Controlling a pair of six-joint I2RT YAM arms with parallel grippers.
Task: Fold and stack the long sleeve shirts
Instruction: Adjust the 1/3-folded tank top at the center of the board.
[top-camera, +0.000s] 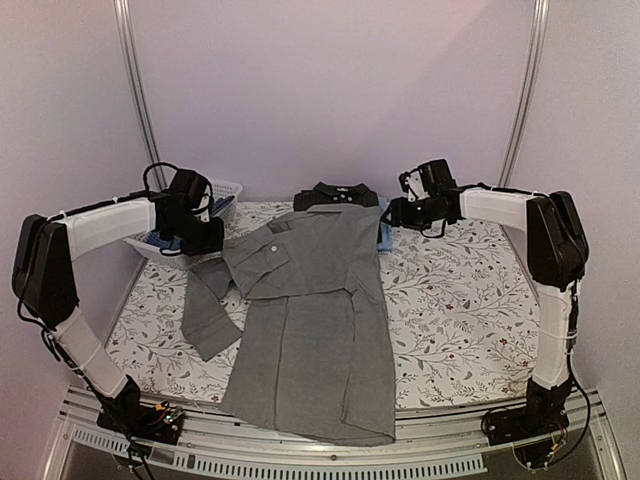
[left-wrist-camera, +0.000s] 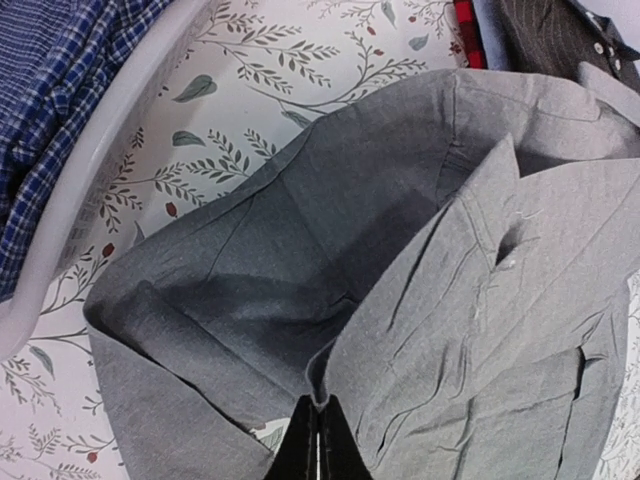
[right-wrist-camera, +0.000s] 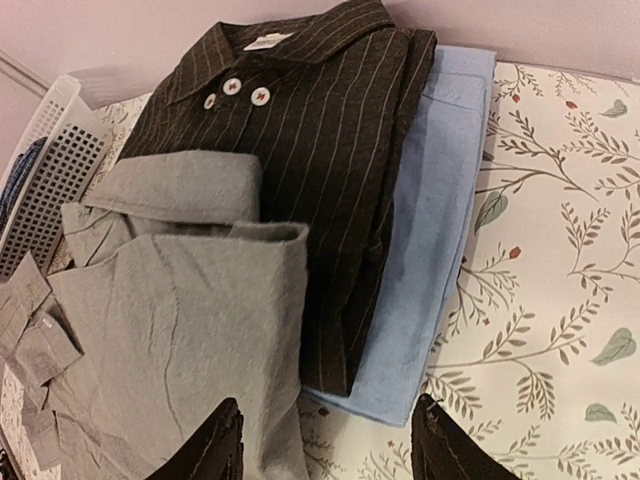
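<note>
Floral table (top-camera: 460, 300) | L end effector (left-wrist-camera: 318, 425) pinching grey shirt (top-camera: 320, 320) | R end effector (right-wrist-camera: 330, 420) spread | hem overhangs front

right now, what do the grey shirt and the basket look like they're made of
The grey shirt looks like matte woven cloth, probably cotton: it creases and folds softly. The basket: smooth white plastic, with a rigid moulded lattice wall.
</note>
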